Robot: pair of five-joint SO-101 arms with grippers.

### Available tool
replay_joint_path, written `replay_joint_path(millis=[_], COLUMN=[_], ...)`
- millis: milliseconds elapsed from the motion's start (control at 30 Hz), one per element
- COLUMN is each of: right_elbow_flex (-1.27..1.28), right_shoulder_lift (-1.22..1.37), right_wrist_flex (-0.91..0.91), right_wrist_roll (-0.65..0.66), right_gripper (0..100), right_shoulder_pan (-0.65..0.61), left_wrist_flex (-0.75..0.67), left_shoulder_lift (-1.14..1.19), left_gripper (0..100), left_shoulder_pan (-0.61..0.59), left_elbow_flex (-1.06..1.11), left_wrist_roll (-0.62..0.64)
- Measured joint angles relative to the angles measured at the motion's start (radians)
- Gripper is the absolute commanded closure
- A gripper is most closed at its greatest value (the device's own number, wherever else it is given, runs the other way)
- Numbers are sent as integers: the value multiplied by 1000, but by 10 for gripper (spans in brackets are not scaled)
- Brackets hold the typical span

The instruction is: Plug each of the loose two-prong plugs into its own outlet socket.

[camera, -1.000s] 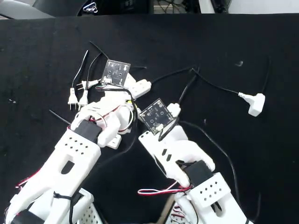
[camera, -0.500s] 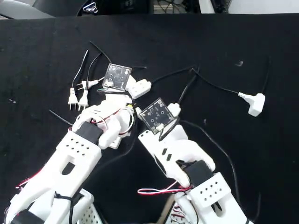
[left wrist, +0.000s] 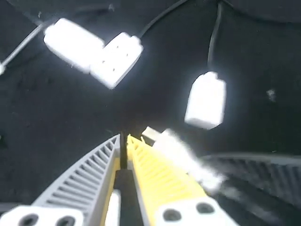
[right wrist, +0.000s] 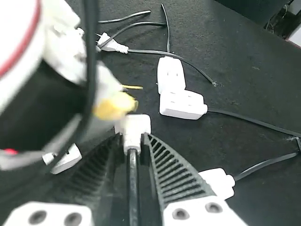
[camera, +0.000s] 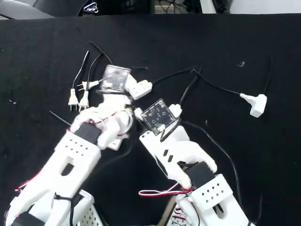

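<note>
Since a second ago the left arm's wrist has swung a little, and its camera board [camera: 114, 77] is now smeared with motion beside the sockets [camera: 139, 87] near the middle of the worktop [camera: 235, 42]. The right arm has kept its place. The left claw [left wrist: 123, 137] has its fingers pressed together, seemingly on nothing; a blurred white shape sits just beside the yellow finger, and I cannot say what it is. The right claw [right wrist: 133, 135] is clamped on a white plug [right wrist: 133, 125], whose cord runs back between the fingers. Its prongs are hidden, and the left arm's body covers much of what lies past it. From above, both claws are hidden under their wrists. Two loose plugs [camera: 73, 100] lie side by side toward the left edge. An angled plug [camera: 256, 104] lies well apart near the right edge.
</note>
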Motion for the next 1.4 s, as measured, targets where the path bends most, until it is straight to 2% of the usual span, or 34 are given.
replay_joint_path(millis=[133,233,333,400,500,633,800,933,1267,1400], right_elbow_flex=[-63,-123,-166,-196,-276,-459,-756,-936,-1132,-1149], right_shoulder_lift=[0,0,2,2,12,334,667,898,1272,1280], right_wrist_flex=[54,127,186,215,259,345,493,566,577,583], right_wrist_roll=[2,2,23,58,98,107,109,109,114,219], right_gripper=[988,988,988,988,988,988,988,988,988,988], right_shoulder_pan=[-2,-2,-2,-15,-66,-127,-190,-224,-244,-269], left_wrist_flex=[157,261,284,276,192,8,-199,-285,-307,-307], left_shoulder_lift=[-49,-64,-66,-61,-57,-51,-51,-51,-51,-51], left_gripper=[970,970,970,970,970,970,970,970,970,970], left_shoulder_pan=[-187,-370,-542,-629,-723,-829,-895,-905,-907,-907], left_elbow_flex=[-64,-74,-25,41,144,288,439,512,519,520], left_wrist_roll=[-5,-83,-204,-301,-422,-483,-489,-491,-446,-440])
